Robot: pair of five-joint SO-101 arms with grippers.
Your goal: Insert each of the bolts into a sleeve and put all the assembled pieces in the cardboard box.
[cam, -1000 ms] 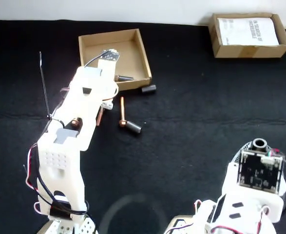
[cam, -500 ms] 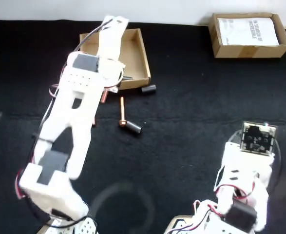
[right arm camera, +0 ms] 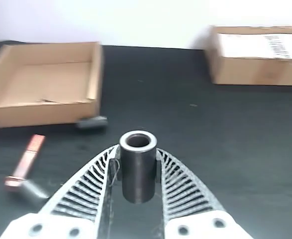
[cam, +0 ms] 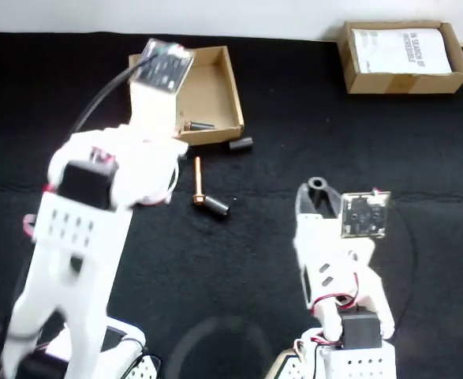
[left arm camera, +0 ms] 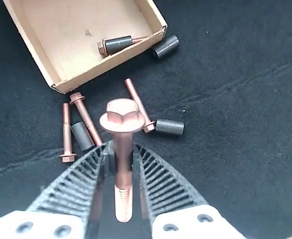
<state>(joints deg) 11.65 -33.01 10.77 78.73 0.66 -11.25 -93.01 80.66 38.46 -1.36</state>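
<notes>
The left claw [left arm camera: 121, 152] is clamped on a copper bolt [left arm camera: 122, 119], gripping the shank so that the flanged hex head stands out past the fingertips. In the high view this arm stretches over the black table [cam: 310, 118] to the cardboard box [left arm camera: 61, 35]. The right claw [right arm camera: 137, 158] is closed on a dark sleeve [right arm camera: 137, 177], pinched between the fingertips with its open bore uncovered. It is held above the table, well apart from the box. One assembled piece [left arm camera: 117, 45], a bolt pushed into a sleeve, lies inside the cardboard box against its wall. Just outside that wall a loose sleeve [left arm camera: 165, 47] lies on the table. Farther from the box a second bolt [left arm camera: 137, 103] lies flat, its head touching or almost touching another sleeve [left arm camera: 169, 127]. Near the box's corner a third bolt [left arm camera: 65, 130] and a fourth bolt [left arm camera: 84, 118] lie side by side, with a short sleeve [left arm camera: 81, 137] between them. A second cardboard box [cam: 397, 84] holding a printed sheet stands at the table's far edge, well apart from everything else.
</notes>
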